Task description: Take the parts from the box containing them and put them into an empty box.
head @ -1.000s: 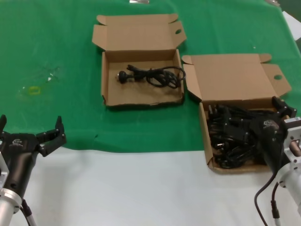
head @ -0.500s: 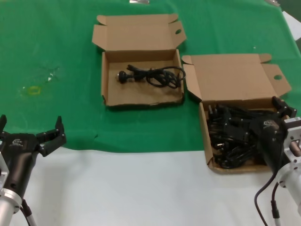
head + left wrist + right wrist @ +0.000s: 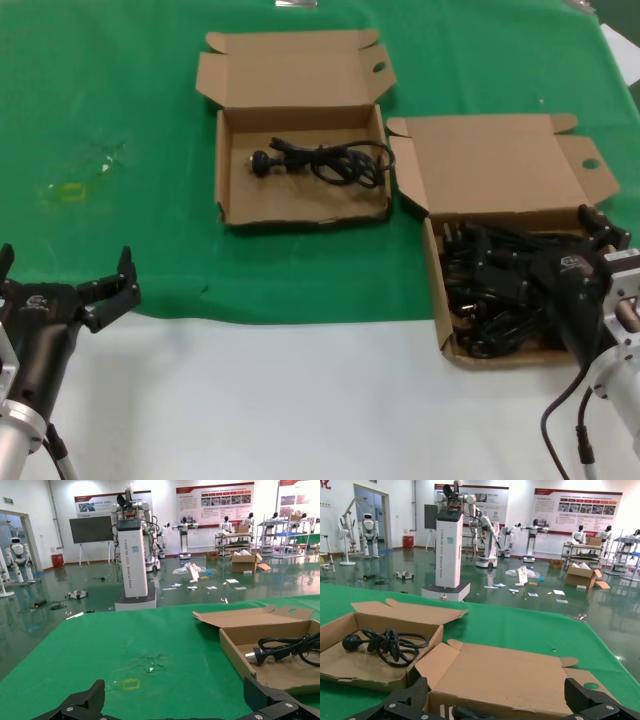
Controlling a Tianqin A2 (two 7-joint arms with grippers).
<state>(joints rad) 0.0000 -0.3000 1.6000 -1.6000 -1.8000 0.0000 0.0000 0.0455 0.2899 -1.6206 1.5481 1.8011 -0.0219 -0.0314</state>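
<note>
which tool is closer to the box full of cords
Right. The right tool, fingers spread, sits directly over the full box and its cords. The left tool waits open at the table's near left edge, well away.

Green cloth [image 3: 120, 90] over white table [image 3: 300, 400], small yellow mark [image 3: 72, 192]

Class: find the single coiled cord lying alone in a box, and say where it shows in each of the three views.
Head view: cord in the far box, centre.
Left wrist view: cord at the right edge.
Right wrist view: cord at the left.
Shared landmark: that box's open lid.
</note>
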